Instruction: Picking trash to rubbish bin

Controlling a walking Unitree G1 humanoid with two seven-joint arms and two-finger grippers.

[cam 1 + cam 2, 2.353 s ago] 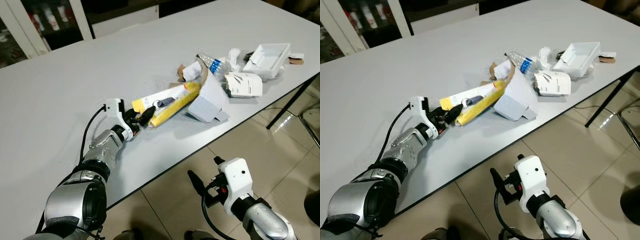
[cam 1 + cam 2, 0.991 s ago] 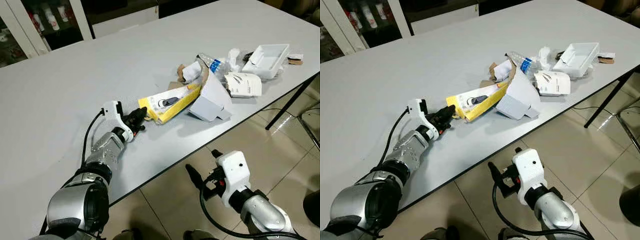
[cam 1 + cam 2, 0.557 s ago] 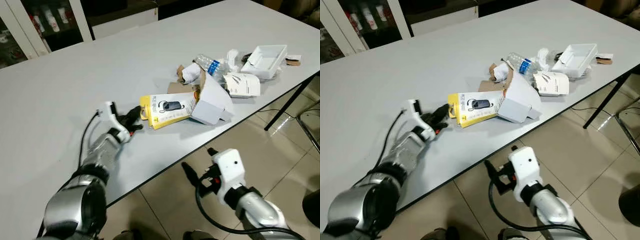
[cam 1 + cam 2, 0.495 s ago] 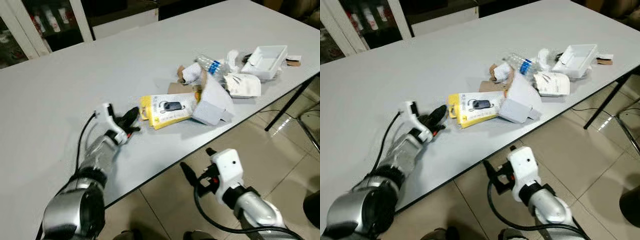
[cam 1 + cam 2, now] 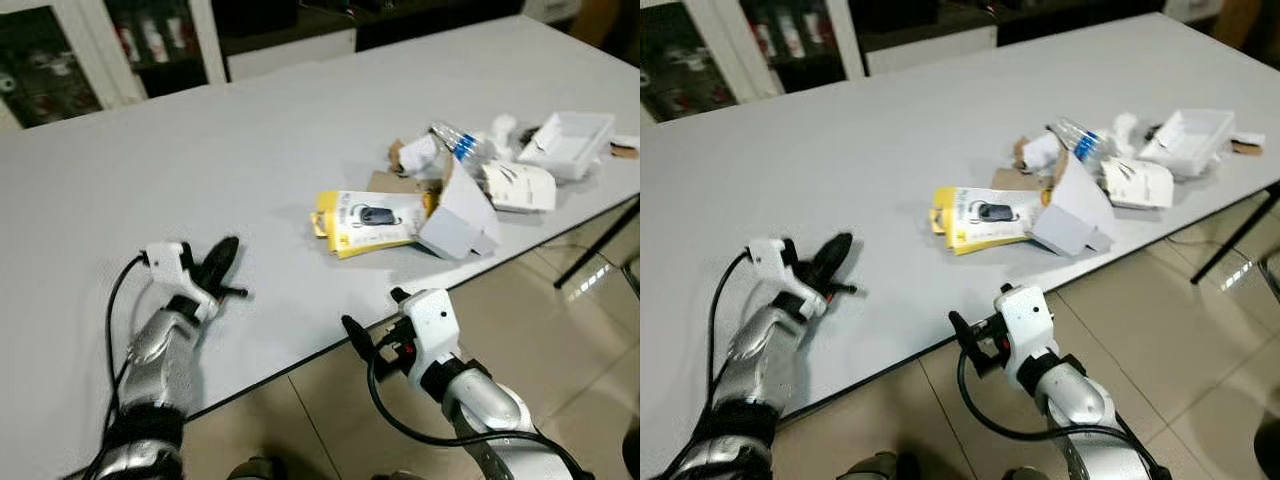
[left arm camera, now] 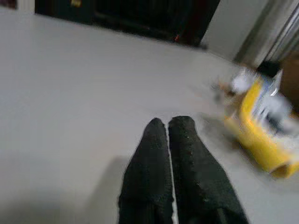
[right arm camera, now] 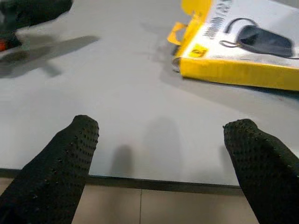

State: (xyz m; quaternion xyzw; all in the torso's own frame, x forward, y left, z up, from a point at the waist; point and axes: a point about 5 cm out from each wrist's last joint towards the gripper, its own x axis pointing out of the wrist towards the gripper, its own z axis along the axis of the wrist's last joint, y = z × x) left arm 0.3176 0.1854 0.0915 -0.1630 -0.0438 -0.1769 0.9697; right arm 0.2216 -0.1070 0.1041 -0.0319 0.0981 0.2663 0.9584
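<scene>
The left gripper [image 5: 226, 250], jaws pressed together and empty, hovers over the white table [image 5: 150, 160] well apart from the yellow package [image 5: 372, 220], while the right gripper [image 7: 163, 140], jaws spread wide, sits at the table's near edge below that package.

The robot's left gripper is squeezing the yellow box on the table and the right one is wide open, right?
Not quite. The left gripper is shut, but on nothing: the left eye view shows it on bare table, well apart from the yellow box, which lies flat against the white carton. The right gripper is wide open, as the right wrist view shows.
</scene>
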